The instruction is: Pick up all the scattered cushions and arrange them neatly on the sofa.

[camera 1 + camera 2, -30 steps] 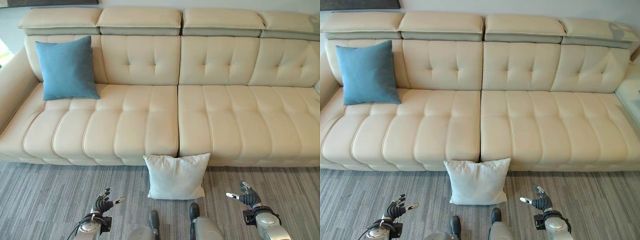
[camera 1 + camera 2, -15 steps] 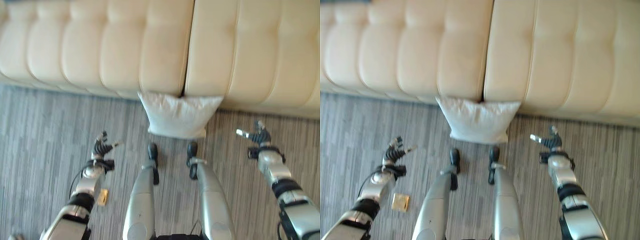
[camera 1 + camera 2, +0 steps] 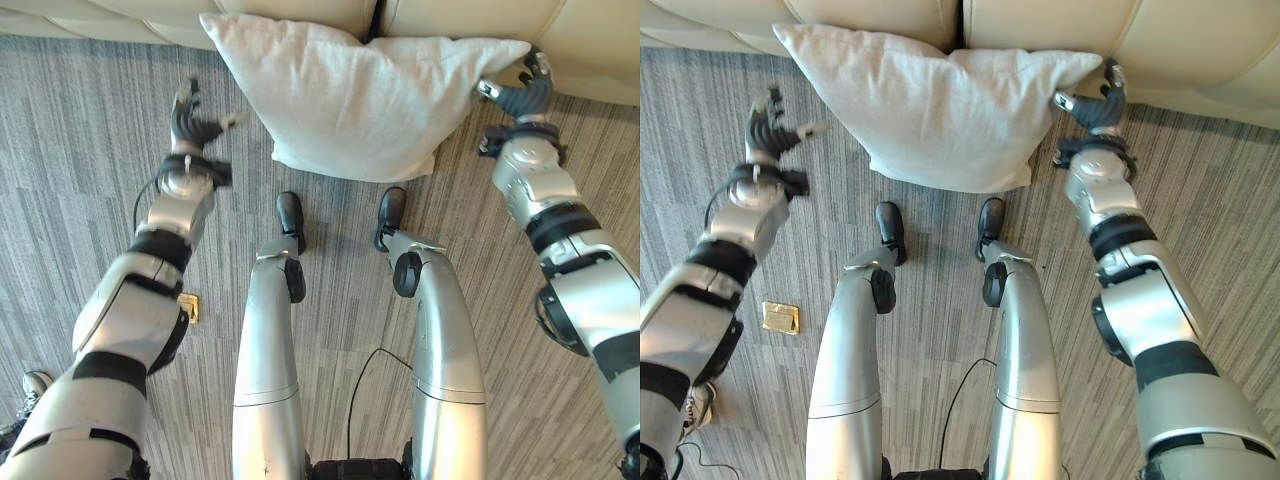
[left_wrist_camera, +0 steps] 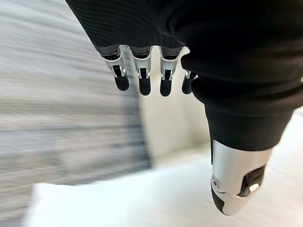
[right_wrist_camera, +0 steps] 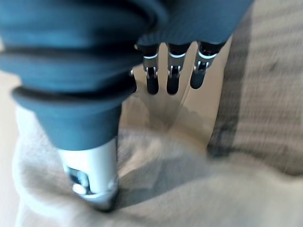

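A white cushion (image 3: 365,105) stands on the grey carpet, leaning against the front of the cream sofa (image 3: 95,18). My right hand (image 3: 522,97) is at the cushion's right upper corner. In the right wrist view its thumb (image 5: 92,182) rests on the cushion's cloth (image 5: 199,189) while its fingers (image 5: 171,78) stay straight above it. My left hand (image 3: 190,122) hovers open over the carpet, a little left of the cushion and apart from it. In the left wrist view its fingers (image 4: 142,78) are straight, with the cushion (image 4: 113,201) beyond them.
The sofa's front edge (image 3: 880,15) runs along the top, just behind the cushion. A small brass floor plate (image 3: 780,317) is set in the carpet (image 3: 940,290) at the left. A shoe (image 3: 35,382) shows at the lower left edge.
The camera has tilted further down and closer. Both hands have moved forward: the right has reached the cushion's right corner, and the left has come up beside its left edge.
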Tool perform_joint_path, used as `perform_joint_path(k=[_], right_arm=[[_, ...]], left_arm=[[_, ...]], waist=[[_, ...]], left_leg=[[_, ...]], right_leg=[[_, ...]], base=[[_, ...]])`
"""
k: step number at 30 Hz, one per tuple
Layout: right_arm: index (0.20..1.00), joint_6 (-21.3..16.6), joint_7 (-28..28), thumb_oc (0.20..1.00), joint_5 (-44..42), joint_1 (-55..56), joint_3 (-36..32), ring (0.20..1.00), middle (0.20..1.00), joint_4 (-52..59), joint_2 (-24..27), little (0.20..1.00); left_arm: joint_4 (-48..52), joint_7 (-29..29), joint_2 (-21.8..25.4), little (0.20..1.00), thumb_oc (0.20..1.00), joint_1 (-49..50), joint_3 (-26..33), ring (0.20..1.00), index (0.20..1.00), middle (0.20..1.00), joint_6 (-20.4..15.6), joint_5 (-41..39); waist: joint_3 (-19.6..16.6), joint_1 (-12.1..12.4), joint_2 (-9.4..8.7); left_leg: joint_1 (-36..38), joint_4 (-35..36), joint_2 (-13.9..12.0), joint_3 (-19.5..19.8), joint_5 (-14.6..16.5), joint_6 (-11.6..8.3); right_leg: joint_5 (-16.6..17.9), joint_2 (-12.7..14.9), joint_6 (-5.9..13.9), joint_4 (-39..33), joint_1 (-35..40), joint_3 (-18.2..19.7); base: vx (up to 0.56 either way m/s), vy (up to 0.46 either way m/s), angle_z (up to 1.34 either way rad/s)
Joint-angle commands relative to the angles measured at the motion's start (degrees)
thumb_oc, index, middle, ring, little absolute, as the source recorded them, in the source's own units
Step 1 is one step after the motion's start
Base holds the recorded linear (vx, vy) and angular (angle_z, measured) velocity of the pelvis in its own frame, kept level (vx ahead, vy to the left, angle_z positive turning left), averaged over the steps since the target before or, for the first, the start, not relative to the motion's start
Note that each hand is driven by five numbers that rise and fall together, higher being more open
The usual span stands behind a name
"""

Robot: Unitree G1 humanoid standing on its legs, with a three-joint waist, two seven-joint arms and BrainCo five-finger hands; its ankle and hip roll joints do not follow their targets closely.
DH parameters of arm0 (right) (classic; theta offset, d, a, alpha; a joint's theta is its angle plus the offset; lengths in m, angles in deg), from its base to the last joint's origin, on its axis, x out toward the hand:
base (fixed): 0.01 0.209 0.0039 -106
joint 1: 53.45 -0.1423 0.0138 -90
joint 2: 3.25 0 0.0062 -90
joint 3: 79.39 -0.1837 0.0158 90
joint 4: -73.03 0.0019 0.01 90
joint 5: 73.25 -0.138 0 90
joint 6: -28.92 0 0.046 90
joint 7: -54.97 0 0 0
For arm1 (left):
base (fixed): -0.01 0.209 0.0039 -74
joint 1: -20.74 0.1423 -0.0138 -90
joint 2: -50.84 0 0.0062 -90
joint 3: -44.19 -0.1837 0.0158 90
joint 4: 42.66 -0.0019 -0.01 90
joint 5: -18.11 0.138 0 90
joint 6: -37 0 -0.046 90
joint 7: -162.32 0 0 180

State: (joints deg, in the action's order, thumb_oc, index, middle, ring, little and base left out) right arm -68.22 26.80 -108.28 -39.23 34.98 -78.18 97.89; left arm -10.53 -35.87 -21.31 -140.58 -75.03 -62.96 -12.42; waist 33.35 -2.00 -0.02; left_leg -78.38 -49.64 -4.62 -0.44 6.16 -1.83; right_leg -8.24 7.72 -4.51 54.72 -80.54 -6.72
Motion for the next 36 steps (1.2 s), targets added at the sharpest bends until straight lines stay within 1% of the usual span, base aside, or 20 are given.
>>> perform_joint_path(k=[1, 2, 6, 10, 11, 15, 16, 17, 18, 19, 20, 21, 23, 24, 27, 30, 31, 32, 33, 36], right_arm=[[0.200, -3.3, 2.5, 0.200, 1.7, 0.0, 5.2, 0.200, 0.200, 4.2, -3.4, 0.200], [0.200, -3.7, 2.5, 0.200, 1.9, 0.3, 5.6, 0.200, 0.200, 5.9, -4.0, 0.200], [0.200, -6.8, 3.4, 0.200, 3.0, 4.3, 4.2, 0.200, 0.200, 15.4, -6.0, 0.200], [0.200, -8.5, 4.6, 0.200, 7.6, 15.1, 0.1, 0.200, 0.200, 27.0, -6.1, 0.200], [0.200, -8.6, 5.7, 0.200, 9.5, 20.5, -1.6, 0.200, 0.200, 32.2, -6.0, 0.200], [0.200, -8.7, 7.2, 0.200, 11.2, 27.8, -3.7, 0.200, 0.200, 38.4, -6.1, 0.200], [0.200, -8.4, 9.5, 0.200, 12.6, 35.1, -5.0, 0.200, 0.200, 44.1, -6.1, 0.200], [0.200, -9.4, 11.5, 0.200, 12.2, 42.2, -7.1, 0.200, 0.200, 47.7, -7.3, 0.200], [0.200, -9.3, 11.5, 0.200, 12.2, 42.4, -7.1, 0.200, 0.200, 47.8, -7.3, 0.200], [0.200, -9.0, 14.6, 0.200, 11.4, 49.5, -8.1, 0.200, 0.200, 52.1, -8.5, 0.200], [0.200, -9.0, 14.6, 0.200, 11.4, 49.7, -8.1, 0.200, 0.200, 52.2, -8.5, 0.200], [0.200, -9.2, 17.1, 0.200, 10.2, 55.9, -9.3, 0.200, 0.200, 54.9, -9.1, 0.200], [0.200, -8.9, 18.6, 0.200, 9.9, 58.9, -9.7, 0.200, 0.200, 56.5, -8.7, 0.200], [0.200, -8.7, 21.1, 0.200, 9.6, 64.2, -10.8, 0.200, 0.200, 59.0, -7.8, 0.200], [0.200, -7.8, 23.7, 0.200, 10.5, 70.7, -12.3, 0.200, 0.200, 62.3, -6.1, 0.200], [0.200, -6.9, 25.0, 0.200, 11.4, 74.6, -14.2, 0.200, 0.200, 64.1, -5.0, 0.200], [0.200, -6.8, 25.0, 0.200, 11.4, 74.7, -14.2, 0.200, 0.200, 64.2, -5.0, 0.200], [0.200, -6.6, 25.4, 0.200, 11.8, 76.0, -15.3, 0.200, 0.200, 64.9, -4.7, 0.200], [0.200, -6.5, 25.4, 0.200, 11.8, 76.1, -15.3, 0.200, 0.200, 64.9, -4.7, 0.200], [0.200, -5.8, 25.3, 0.200, 13.1, 76.6, -16.8, 0.200, 0.200, 65.5, -4.0, 0.200]], left_arm=[[2.9, -0.7, -2.6, 0.614, 0.614, 2.3, 1.8, 0.614, 0.614, 0.614, -3.3, -2.0], [4.8, -0.8, -3.2, 0.200, 0.200, 2.3, 1.4, 0.200, 0.200, 0.200, -3.7, -2.0], [15.3, -1.4, -4.2, 0.200, 0.200, 4.5, 1.0, 0.200, 0.200, 0.200, -5.7, -0.5], [25.4, -2.1, -5.9, 0.200, 0.200, 14.7, 6.0, 0.200, 0.200, 0.200, -6.7, 1.8], [30.0, -1.8, -7.2, 0.200, 0.200, 19.9, 7.5, 0.200, 0.200, 0.200, -6.7, 3.4], [35.2, -1.3, -8.8, 0.200, 0.200, 26.5, 9.4, 0.200, 0.200, 0.200, -6.5, 4.6], [40.1, -0.1, -9.8, 0.200, 0.200, 33.0, 10.7, 0.200, 0.200, 0.200, -6.5, 5.3], [44.0, 0.8, -11.2, 0.200, 0.200, 38.6, 12.6, 0.200, 0.200, 0.200, -6.4, 6.7], [44.2, 0.7, -11.2, 0.200, 0.200, 38.8, 12.6, 0.200, 0.200, 0.200, -6.3, 6.7], [47.6, 2.3, -13.1, 0.200, 0.200, 45.4, 13.5, 0.200, 0.200, 0.200, -6.4, 6.6], [47.7, 2.3, -13.1, 0.200, 0.200, 45.5, 13.5, 0.200, 0.200, 0.200, -6.4, 6.6], [50.5, 3.3, -14.2, 0.200, 0.200, 50.9, 14.9, 0.200, 0.200, 0.200, -6.5, 6.9], [51.7, 4.2, -14.3, 0.200, 0.200, 53.8, 15.2, 0.200, 0.200, 0.200, -6.4, 7.1], [54.1, 5.4, -13.6, 0.200, 0.200, 59.1, 16.3, 0.200, 0.200, 0.200, -6.6, 8.1], [56.8, 6.8, -12.6, 0.200, 0.200, 66.0, 18.6, 0.200, 0.200, 0.200, -6.3, 9.5], [57.8, 7.1, -12.2, 0.200, 0.200, 70.7, 20.9, 0.200, 0.200, 0.200, -5.9, 11.2], [57.9, 7.1, -12.2, 0.200, 0.200, 70.9, 20.9, 0.200, 0.200, 0.200, -5.9, 11.2], [57.5, 7.5, -12.7, 0.200, 0.200, 72.9, 21.9, 0.200, 0.200, 0.200, -5.5, 11.4], [57.5, 7.5, -12.7, 0.200, 0.200, 72.9, 21.9, 0.200, 0.200, 0.200, -5.5, 11.4], [56.0, 7.9, -12.5, 0.200, 0.200, 75.0, 23.1, 0.200, 0.200, 0.200, -4.3, 12.8]], waist=[[-7.1, 0.1, 2.53], [-7.5, 0.1, 2.63], [-9.2, -0.3, 2.42], [-10.4, -1.1, 1.45], [-10.4, -1.4, 1.12], [-10.2, -1.7, 0.71], [-10.7, -1.9, 0.15], [-10.9, -2.3, -0.75], [-10.8, -2.3, -0.77], [-11.8, -2.5, -1.35], [-11.6, -2.5, -1.37], [-12.8, -2.5, -1.80], [-13.4, -2.5, -1.86], [-15.6, -2.4, -1.94], [-18.8, -2.5, -2.07], [-22.1, -2.5, -2.12], [-22.1, -2.5, -2.11], [-24.1, -2.4, -2.06], [-24.1, -2.4, -2.05], [-26.7, -2.0, -1.91]], left_leg=[[2.6, -5.9, 2.0, -0.4, 9.6, 0.89], [2.7, -5.4, 2.3, -0.3, 9.3, 0.86], [6.2, -1.0, 2.8, -0.1, 7.9, 0.30], [15.3, 6.5, 2.2, -0.4, 6.5, -0.71], [20.5, 10.1, 2.0, -0.8, 6.0, -1.02], [27.2, 14.2, 2.0, -1.3, 5.3, -1.40], [33.9, 18.2, 2.2, -1.5, 4.7, -1.50], [39.5, 22.7, 2.7, -2.1, 2.6, -1.41], [39.9, 22.9, 2.7, -2.1, 2.5, -1.41], [46.3, 26.8, 3.0, -2.3, 2.0, -1.38], [46.6, 27.0, 3.0, -2.4, 2.0, -1.39], [52.6, 30.9, 2.8, -2.9, 1.4, -1.58], [55.7, 33.0, 2.7, -3.1, 1.0, -1.59], [61.2, 36.5, 2.0, -3.7, 0.4, -1.67], [68.6, 41.0, 2.0, -5.1, -0.3, -1.80], [73.1, 44.6, 2.0, -5.9, -1.1, -1.79], [73.4, 44.8, 2.0, -5.9, -1.2, -1.80], [75.9, 46.5, 2.1, -6.4, -1.6, -1.91], [76.1, 46.7, 2.1, -6.5, -1.6, -1.92], [79.8, 49.4, 1.9, -6.7, -2.3, -2.10]], right_leg=[[-2.6, -0.5, 6.37, -2.1, 3.2, 3.6], [-2.6, -0.5, 6.38, -2.5, 3.5, 3.3], [-1.8, -1.1, 6.90, -5.9, 6.8, 2.2], [0.3, -0.9, 7.95, -12.9, 15.5, 2.0], [1.1, -0.7, 8.38, -16.1, 20.2, 1.9], [2.2, -0.6, 8.82, -20.2, 26.5, 1.5], [3.4, -0.3, 9.25, -24.9, 33.0, 0.8], [6.0, 0.1, 9.33, -29.4, 38.3, 0.3], [6.1, 0.1, 9.34, -29.6, 38.7, 0.3], [7.0, 0.0, 9.76, -33.8, 45.1, 0.1], [7.1, 0.0, 9.76, -34.0, 45.5, 0.1], [7.6, -0.1, 10.25, -37.4, 51.4, -0.1], [8.1, -0.2, 10.43, -39.5, 54.6, -0.1], [8.4, -0.5, 10.86, -42.4, 59.7, -0.2], [8.7, -1.5, 11.31, -46.6, 66.6, 0.0], [8.9, -2.3, 11.54, -49.5, 70.8, 0.0], [8.9, -2.3, 11.54, -49.6, 71.0, 0.0], [8.8, -2.8, 11.56, -51.0, 73.3, 0.0], [8.8, -2.8, 11.56, -51.2, 73.5, 0.0], [8.5, -3.5, 11.45, -52.9, 77.1, -0.4]], base=[[0.01, -0.048, 0.01], [0.01, -0.036, 0.01], [0.00, 0.001, 0.07], [-0.02, 0.044, 0.07], [0.00, 0.037, 0.01], [0.00, 0.018, 0.02], [0.00, 0.000, 0.00], [-0.01, 0.025, -0.10], [0.06, 0.012, -0.16], [0.10, -0.002, -0.15], [0.20, -0.001, -0.08], [0.10, 0.001, -0.03], [0.18, 0.017, -0.08], [0.27, 0.027, -0.12], [0.21, 0.010, -0.15], [0.14, -0.005, -0.12], [0.13, -0.008, -0.09], [0.09, -0.005, -0.05], [0.16, -0.015, -0.06], [0.09, -0.015, -0.02]])
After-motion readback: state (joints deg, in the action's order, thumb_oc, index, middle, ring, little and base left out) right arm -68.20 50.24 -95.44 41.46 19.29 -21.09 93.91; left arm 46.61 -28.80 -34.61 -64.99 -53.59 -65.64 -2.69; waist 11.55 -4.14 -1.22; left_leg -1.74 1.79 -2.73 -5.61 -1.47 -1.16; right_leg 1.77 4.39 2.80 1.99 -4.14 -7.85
